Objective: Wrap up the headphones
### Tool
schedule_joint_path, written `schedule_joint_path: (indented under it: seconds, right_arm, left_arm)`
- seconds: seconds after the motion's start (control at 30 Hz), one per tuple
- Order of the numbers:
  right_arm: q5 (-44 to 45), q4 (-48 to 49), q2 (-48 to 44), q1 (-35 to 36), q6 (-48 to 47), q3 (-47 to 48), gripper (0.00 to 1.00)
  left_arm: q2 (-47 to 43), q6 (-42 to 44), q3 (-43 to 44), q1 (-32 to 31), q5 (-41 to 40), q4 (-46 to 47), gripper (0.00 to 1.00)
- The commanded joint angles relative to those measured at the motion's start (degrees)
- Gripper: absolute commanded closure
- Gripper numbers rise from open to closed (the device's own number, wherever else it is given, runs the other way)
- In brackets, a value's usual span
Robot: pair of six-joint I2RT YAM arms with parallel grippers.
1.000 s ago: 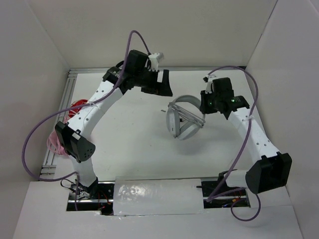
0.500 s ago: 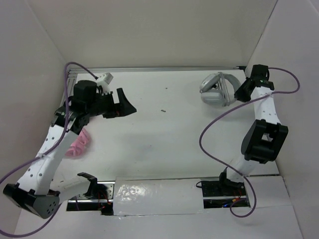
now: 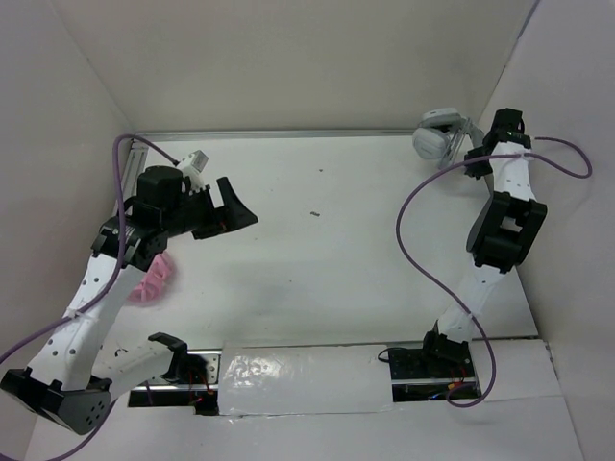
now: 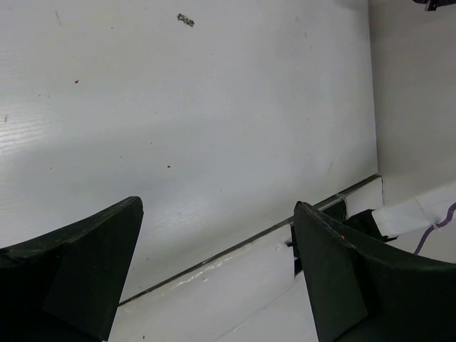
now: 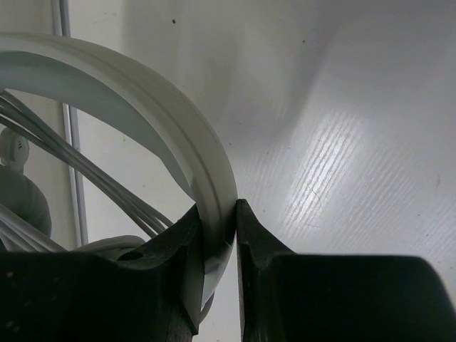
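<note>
Headphones (image 3: 437, 142) sit at the far right corner of the white tabletop (image 3: 317, 279), close to the metal rail (image 3: 288, 133) and the white side wall. Right pincer (image 5: 219, 214) pinches the headband edge. Left pincer (image 4: 217, 221) is spread wide above the bare surface. A crumpled pink thing lies at left, partly under the left arm. Dark speck (image 3: 314, 213) lies mid-tabletop.

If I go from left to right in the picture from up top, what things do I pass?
A crumpled pink thing → the robot's open left hand → a tiny dark speck → grey-white headphones, up in the far right corner.
</note>
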Motion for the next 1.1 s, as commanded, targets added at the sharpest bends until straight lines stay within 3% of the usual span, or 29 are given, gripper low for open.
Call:
schedule_joint_path:
  seconds: [0.0, 0.2, 0.4, 0.57, 0.63, 0.77, 0.8, 0.93, 0.97, 1.07]
  right_arm:
    - [4.27, 1.88, -0.8, -0.32, 12.13, -0.36, 1.0]
    - [16.57, -5.66, 4.9, 3.55, 13.02, 7.7, 1.0]
    - [14.21, -5.94, 10.0, 3.63, 14.78, 8.77, 0.96]
    - [13.86, -6.2, 12.46, 3.81, 14.69, 8.68, 0.82]
    - [13.24, -6.03, 12.99, 3.64, 14.08, 8.59, 0.75]
    - [12.01, -6.29, 12.56, 3.72, 11.09, 9.91, 0.29]
    - [12.19, -6.46, 12.21, 3.72, 11.0, 10.17, 0.22]
    - [13.33, -6.29, 8.16, 3.81, 9.68, 8.78, 0.13]
    - [13.24, -5.77, 7.12, 3.81, 8.2, 8.25, 0.01]
    - [12.98, -5.06, 1.59, 4.25, 5.13, 7.63, 0.0]
  left_arm:
    - [0.41, -0.64, 0.56, 0.5, -2.17, 0.4, 0.01]
    - [1.2, -0.72, 0.3, 1.03, -2.35, 1.1, 0.01]
    - [1.81, -0.55, -0.05, 1.64, -2.0, 1.1, 0.01]
    - [1.9, -1.16, 0.13, 1.82, -2.79, 0.4, 0.01]
    - [2.16, -1.43, 0.12, 1.91, -2.7, 0.66, 0.01]
    - [2.61, -1.43, 0.65, 2.17, -2.44, -0.03, 0.01]
    - [2.69, -1.43, 0.74, 2.17, -2.44, -0.04, 0.01]
    - [2.17, -1.25, 0.56, 2.17, -1.29, 0.75, 0.01]
    - [2.17, -1.25, 0.56, 2.17, -1.12, 0.84, 0.01]
    - [1.73, -1.6, 0.91, 2.17, -1.73, -0.03, 0.01]
